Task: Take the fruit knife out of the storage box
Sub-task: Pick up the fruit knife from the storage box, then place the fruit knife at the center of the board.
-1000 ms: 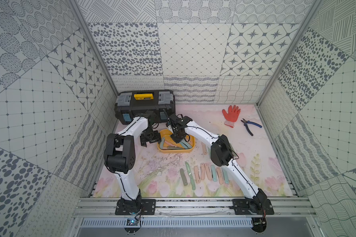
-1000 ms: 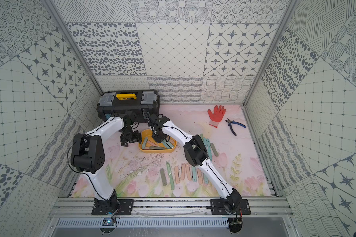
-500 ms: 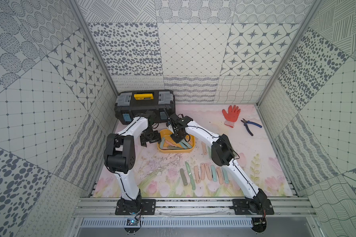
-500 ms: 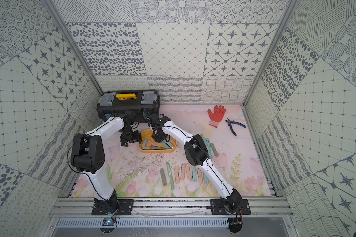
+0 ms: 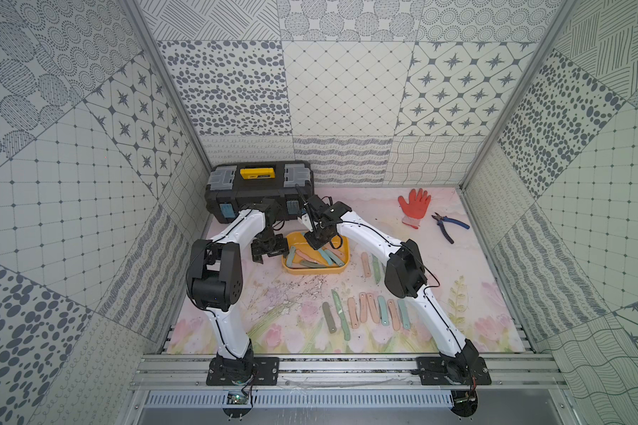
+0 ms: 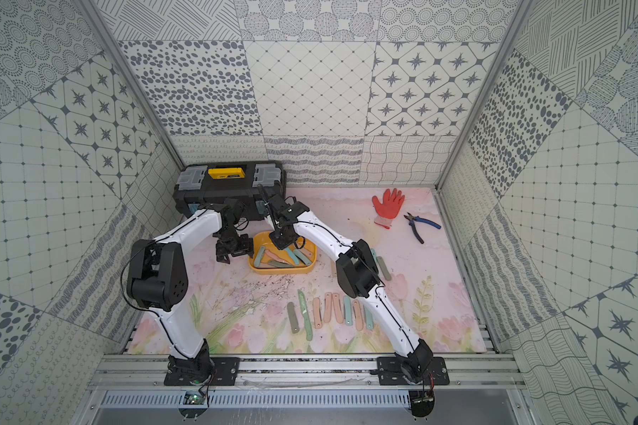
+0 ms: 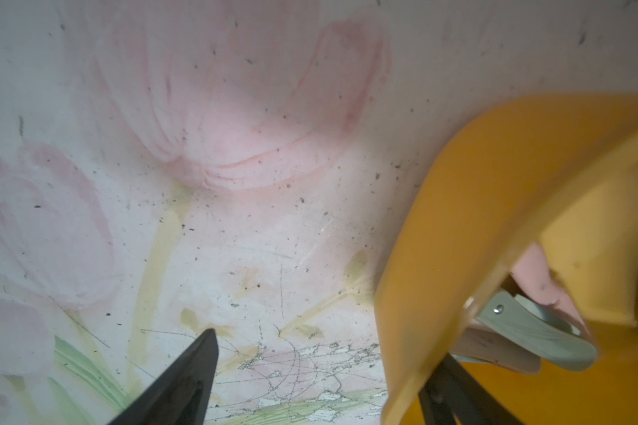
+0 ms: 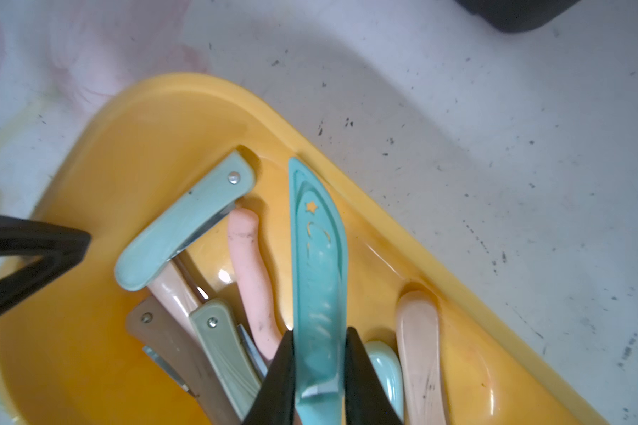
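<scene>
The yellow storage box [image 5: 312, 273] [image 6: 280, 271] lies on the flowered mat in front of the toolbox, with several knives in it. My right gripper [image 8: 319, 331] [image 5: 319, 244] reaches down into it and is shut on a teal sheathed fruit knife [image 8: 315, 250], whose tip points at the box's wall [image 8: 185, 92]. Folded knives in teal [image 8: 185, 224], olive [image 8: 225, 353] and brown, and a pink one, lie beside it. My left gripper [image 7: 325, 349] [image 5: 269, 254] is open and straddles the box's left wall [image 7: 457, 220], one finger [image 7: 196, 364] on the mat outside, the other inside.
A black toolbox [image 5: 260, 191] with a yellow handle stands at the back left, close behind both wrists. A red glove [image 5: 413, 206] and blue-handled pliers [image 5: 450, 226] lie back right. Several knives lie in a row [image 5: 365, 312] near the front, and more [image 5: 371, 263] right of the box.
</scene>
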{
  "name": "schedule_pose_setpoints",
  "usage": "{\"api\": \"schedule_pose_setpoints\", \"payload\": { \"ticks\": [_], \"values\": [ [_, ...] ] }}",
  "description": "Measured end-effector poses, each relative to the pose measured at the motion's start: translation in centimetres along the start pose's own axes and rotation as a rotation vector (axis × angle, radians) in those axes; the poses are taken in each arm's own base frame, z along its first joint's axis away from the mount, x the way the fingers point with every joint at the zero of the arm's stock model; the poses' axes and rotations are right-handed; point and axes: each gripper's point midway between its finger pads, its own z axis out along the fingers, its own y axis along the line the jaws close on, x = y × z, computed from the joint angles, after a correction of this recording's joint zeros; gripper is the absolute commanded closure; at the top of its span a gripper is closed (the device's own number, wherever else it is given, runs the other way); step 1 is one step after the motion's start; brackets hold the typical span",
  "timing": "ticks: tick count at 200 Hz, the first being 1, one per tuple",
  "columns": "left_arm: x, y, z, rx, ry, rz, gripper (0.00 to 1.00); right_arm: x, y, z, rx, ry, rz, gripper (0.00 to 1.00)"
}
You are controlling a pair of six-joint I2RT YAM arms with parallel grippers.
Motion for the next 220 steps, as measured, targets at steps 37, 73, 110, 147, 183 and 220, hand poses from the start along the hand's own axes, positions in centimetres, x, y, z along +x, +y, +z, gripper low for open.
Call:
{"api": "schedule_pose_setpoints", "payload": {
  "ticks": [37,73,110,147,183,220],
  "values": [
    [0.0,0.0,0.0,0.000,0.000,0.000,0.19,-1.4,0.3,-1.9,-0.020,-0.049,0.041,0.92],
    [0.0,0.0,0.0,0.000,0.000,0.000,0.19,-2.2,0.1,-3.9,-0.033,-0.081,0.083,0.92],
    [0.0,0.0,0.0,0.000,0.000,0.000,0.19,-2.7,-0.1,-5.3,-0.035,-0.101,0.106,0.92],
    [0.0,0.0,0.0,0.000,0.000,0.000,0.19,-2.1,-1.6,-6.3,0.004,-0.095,0.178,0.93],
    [0.0,0.0,0.0,0.000,0.000,0.000,0.19,0.5,-3.7,-9.9,0.040,-0.106,0.280,0.92],
    [0.0,0.0,0.0,0.000,0.000,0.000,0.19,3.2,-6.6,-14.0,0.078,-0.178,0.396,0.92]
  ]
}}
